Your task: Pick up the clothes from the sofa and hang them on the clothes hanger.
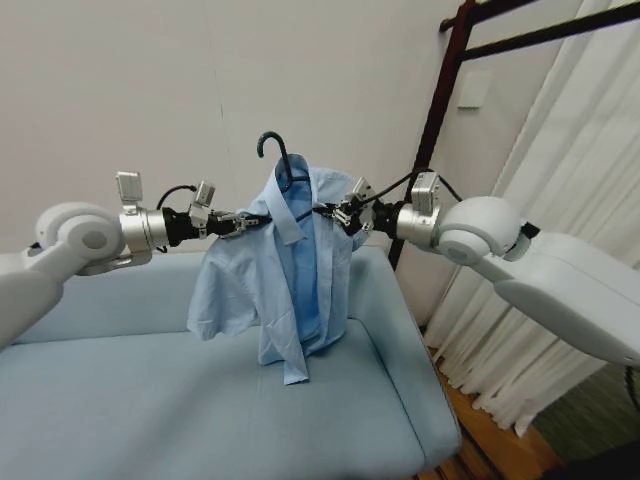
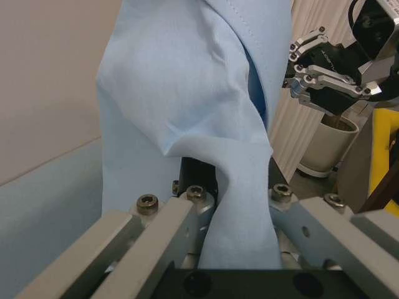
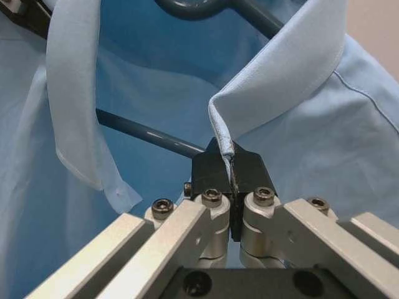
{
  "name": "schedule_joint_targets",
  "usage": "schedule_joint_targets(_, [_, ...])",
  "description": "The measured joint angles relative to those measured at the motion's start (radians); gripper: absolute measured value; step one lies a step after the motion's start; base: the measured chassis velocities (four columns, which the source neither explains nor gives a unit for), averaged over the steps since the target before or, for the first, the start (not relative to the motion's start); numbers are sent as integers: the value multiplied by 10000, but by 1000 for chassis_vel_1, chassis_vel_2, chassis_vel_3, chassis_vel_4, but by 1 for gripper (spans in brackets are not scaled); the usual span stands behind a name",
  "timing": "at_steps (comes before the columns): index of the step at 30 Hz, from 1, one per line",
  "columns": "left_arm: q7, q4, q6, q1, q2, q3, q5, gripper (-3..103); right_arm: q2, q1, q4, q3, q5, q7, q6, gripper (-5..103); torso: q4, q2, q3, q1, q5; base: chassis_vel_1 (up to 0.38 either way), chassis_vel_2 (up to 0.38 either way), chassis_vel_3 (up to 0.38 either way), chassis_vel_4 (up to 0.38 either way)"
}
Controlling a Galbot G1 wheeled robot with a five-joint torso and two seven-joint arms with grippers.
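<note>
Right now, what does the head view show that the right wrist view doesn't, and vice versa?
Head view, not right wrist: the sofa, the dark rack beside it, the left gripper holding the shirt at one shoulder. Right wrist, not head: the right gripper shut on the collar edge, the hanger bar passing under it. Both: the light blue shirt on the hanger.
</note>
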State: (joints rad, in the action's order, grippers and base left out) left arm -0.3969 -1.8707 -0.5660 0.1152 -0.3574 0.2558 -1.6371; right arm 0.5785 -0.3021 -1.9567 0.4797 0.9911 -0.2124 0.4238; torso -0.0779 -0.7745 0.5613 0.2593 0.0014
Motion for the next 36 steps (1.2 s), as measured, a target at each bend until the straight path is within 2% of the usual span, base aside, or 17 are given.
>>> schedule_joint_targets(1, [4,-6,-1,2,10,-4,-7,8,-20,22,-23,-3,2,21,29,-3,0,0,0,0,0,0,0,0,0])
schedule_joint_targets(2, [12,-27,-2,5,31,-23,-33,8,-62,92,-60,-6,-11,86,54,7,-1,-1,0,0,-1,0,0,0,0])
schedule_joint_targets(4, [12,-37,-2,10,47,-38,-49,8,-89,146,-88,-6,-22,173,39,13,0,0,0,0,1,0,0,0,0])
schedule_joint_targets(7, [14,-35,-2,19,54,-53,-60,8,-109,196,-149,-6,-12,353,1,18,-1,0,0,0,1,0,0,0,0])
schedule_joint_targets(9, [50,-20,-1,21,35,-61,-61,8,-109,193,-209,3,46,453,-2,28,0,0,0,0,1,0,0,0,0])
schedule_joint_targets(12, [86,-17,8,5,12,-62,-61,8,-109,156,-239,19,104,481,-11,34,0,0,0,0,1,0,0,0,0])
schedule_joint_targets(13, [113,-17,16,-8,-6,-62,-61,8,-109,122,-257,27,147,509,-11,44,0,-1,0,0,0,0,0,0,0])
schedule_joint_targets(17, [161,64,61,-20,-86,-62,-10,8,-181,11,-426,32,422,667,-10,56,-1,0,0,0,0,0,0,0,0])
schedule_joint_targets(19, [170,171,98,-20,-118,-62,31,8,-253,-41,-598,-30,752,861,28,67,-1,0,0,0,1,0,0,0,0])
schedule_joint_targets(22, [128,255,138,-39,-113,-62,126,8,-357,-134,-755,-104,1126,904,124,73,-1,0,0,0,0,0,0,0,0])
schedule_joint_targets(24, [-10,342,209,-118,-66,-59,245,8,-464,-306,-807,-146,1699,847,238,84,-2,0,0,0,0,0,0,0,0])
schedule_joint_targets(26, [-199,410,264,-210,12,-62,295,8,-459,-603,-416,-191,2487,393,317,94,-2,0,0,0,-2,0,0,0,0])
schedule_joint_targets(27, [-199,410,264,-210,12,-62,295,8,-459,-603,-416,-191,2487,393,317,94,-2,0,0,0,-2,0,0,0,0])
schedule_joint_targets(30, [-353,449,292,-273,95,-72,340,8,-317,-1053,445,-136,2986,-488,395,97,0,0,0,0,2,0,0,0,0])
schedule_joint_targets(33, [-517,398,298,-319,248,-78,365,8,196,-2230,2564,431,2350,-2684,543,100,-2,0,2,0,2,0,0,0,0])
schedule_joint_targets(34, [-517,398,298,-319,248,-78,365,8,196,-2230,2564,431,2350,-2684,543,100,-2,0,2,0,2,0,0,0,0])
schedule_joint_targets(36, [-631,330,298,-312,339,-88,366,8,673,-3030,3979,1104,1642,-4175,447,100,0,0,1,1,-1,0,0,0,0])
